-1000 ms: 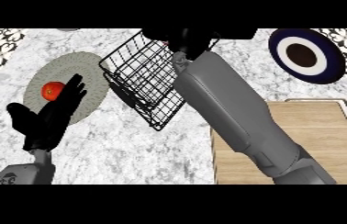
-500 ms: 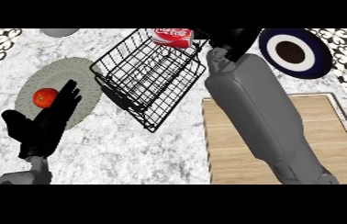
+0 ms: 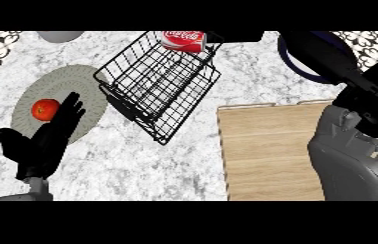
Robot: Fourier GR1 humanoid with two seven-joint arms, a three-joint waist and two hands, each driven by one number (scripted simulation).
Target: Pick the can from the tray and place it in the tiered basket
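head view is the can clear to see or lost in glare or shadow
Head view: the can is evenly lit with no glare, its white lettering readable, though it sits right at the view's top edge; the basket wires stand out sharp and black; the right hand is one dark mass, its detail lost.

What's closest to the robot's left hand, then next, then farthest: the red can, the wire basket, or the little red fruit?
From the left hand:
1. Red fruit, beside its fingers, at the left.
2. Wire basket, in the middle.
3. Red can, at the basket's far end, up top.
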